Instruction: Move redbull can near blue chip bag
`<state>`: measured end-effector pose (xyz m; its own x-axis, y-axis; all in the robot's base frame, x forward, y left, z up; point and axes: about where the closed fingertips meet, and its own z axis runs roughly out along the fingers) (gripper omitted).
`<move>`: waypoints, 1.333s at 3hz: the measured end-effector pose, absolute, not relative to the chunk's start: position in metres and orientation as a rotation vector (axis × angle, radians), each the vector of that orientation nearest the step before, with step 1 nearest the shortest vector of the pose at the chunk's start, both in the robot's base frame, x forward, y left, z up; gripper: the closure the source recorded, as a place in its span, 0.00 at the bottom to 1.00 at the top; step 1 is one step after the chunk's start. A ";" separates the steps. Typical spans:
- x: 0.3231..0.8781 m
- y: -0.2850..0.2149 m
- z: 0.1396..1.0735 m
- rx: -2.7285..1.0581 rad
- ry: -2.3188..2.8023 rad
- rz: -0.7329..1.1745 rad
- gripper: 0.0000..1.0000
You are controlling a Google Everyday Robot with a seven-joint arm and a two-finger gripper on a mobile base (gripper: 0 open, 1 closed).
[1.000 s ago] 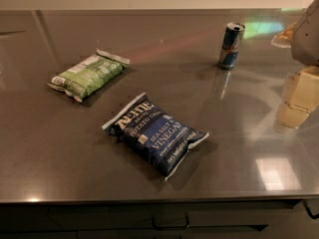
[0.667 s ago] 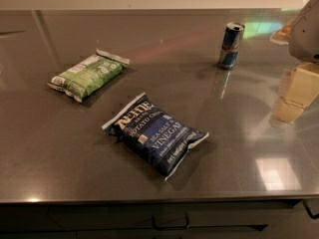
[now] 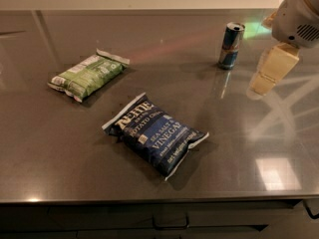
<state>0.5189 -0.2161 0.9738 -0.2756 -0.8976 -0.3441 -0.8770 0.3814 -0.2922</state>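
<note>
One view only, the camera view.

**Progress:** none of the task looks done.
- The redbull can (image 3: 231, 46) stands upright toward the far right of the counter (image 3: 60, 173). It is well apart from the blue chip bag (image 3: 157, 136).
- The bag lies flat near the middle of the counter, closer to the front edge and turned at an angle.
- The gripper (image 3: 273, 69) hangs just right of the can, near it but not touching, above the counter surface.
- The claw is wide open. Nothing shows in it.

**Left to do, as I judge it:** close on the can, take it, carry it forward and left, and set it down beside the blue bag.

**Containers:**
- Can: silver top faces up. Cannot tell whether the tab is opened, and the contents are hidden.
- Blue bag: looks sealed, with both white crimped ends intact. It is puffed, so probably full, but nothing inside is visible.
- Green chip bag (image 3: 87, 74): lies flat at the left, well apart from the other two. It also looks sealed, and its contents are hidden.
- Drawer fronts (image 3: 169, 223) under the counter are shut.
</note>
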 end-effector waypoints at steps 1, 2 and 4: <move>0.564 -0.218 0.974 -1.422 2.190 -0.026 0.00; 0.605 -0.223 0.972 -1.288 2.197 0.033 0.00; 0.665 -0.238 0.960 -1.030 2.202 0.164 0.00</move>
